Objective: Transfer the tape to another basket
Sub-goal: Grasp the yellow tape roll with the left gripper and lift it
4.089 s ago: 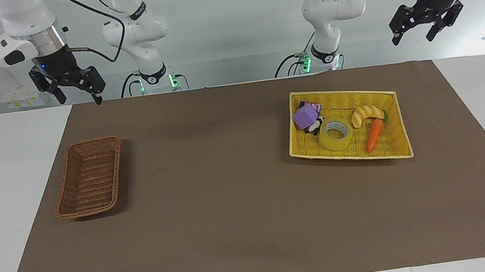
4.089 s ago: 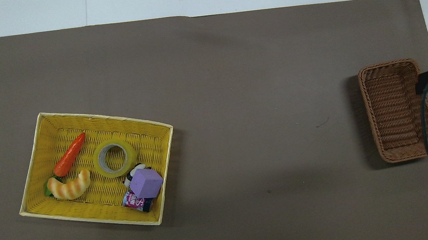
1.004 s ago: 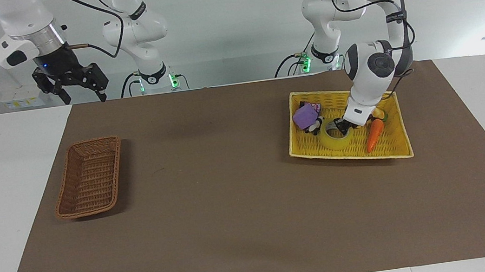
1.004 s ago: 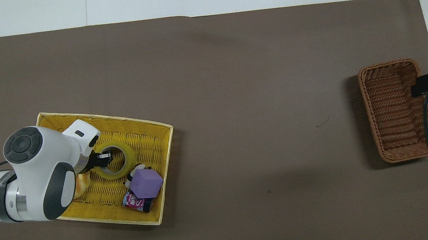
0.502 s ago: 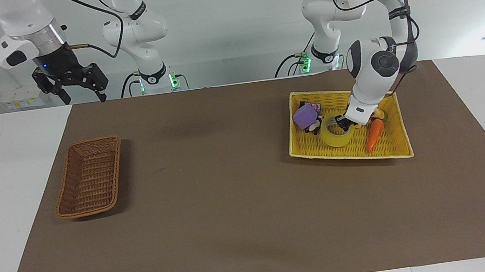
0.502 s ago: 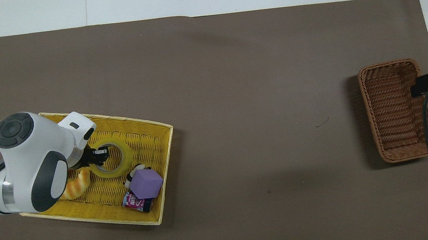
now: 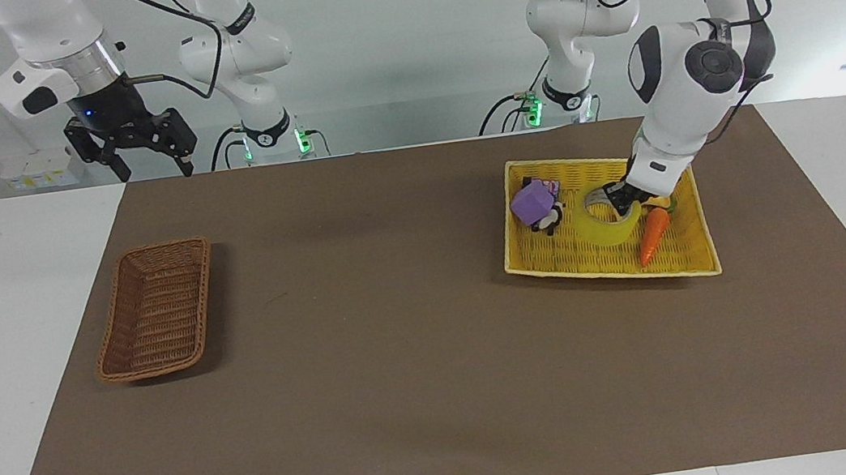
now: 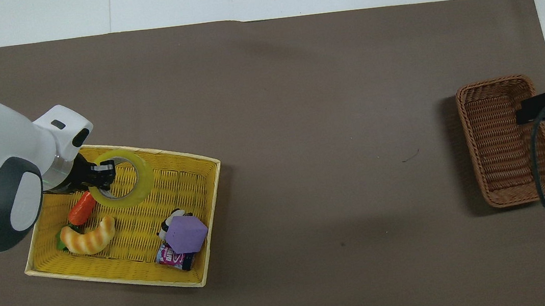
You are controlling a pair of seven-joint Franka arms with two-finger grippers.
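You had the pick done: left gripper (image 7: 617,198) was clamped on the wall of the tape roll (image 7: 611,222), one finger inside the core and one outside, and the roll hung tilted, lifted clear of the weave over the yellow basket (image 7: 612,272). In the overhead view the tape roll (image 8: 121,178) sat over the farther part of that basket (image 8: 115,278) with the left gripper (image 8: 102,173) on its rim.

Left to do, by my read: the whole carry toward the right arm's end of the desk (image 7: 444,398) and the drop. The brown wicker basket (image 7: 155,309) was well apart from the roll, with a long stretch of bare mat between them.

Containers:
- Yellow basket: toy carrot (image 7: 652,235), a croissant-like bread toy (image 8: 87,237), purple block (image 7: 533,202) on top of a small black-and-white figure (image 7: 551,221) and a pink-labelled packet (image 8: 174,257). Tape was above it, not resting in it.
- Brown wicker basket (image 8: 507,139): nothing in it.

Right gripper (image 7: 136,148) waited up in the air at the desk edge by its own base, fingers apart, holding nothing; its tip (image 8: 537,111) overlapped the wicker basket's rim in the overhead view.

Risk as I judge it: the grip was on one wall only, so the roll could swing on the carry.
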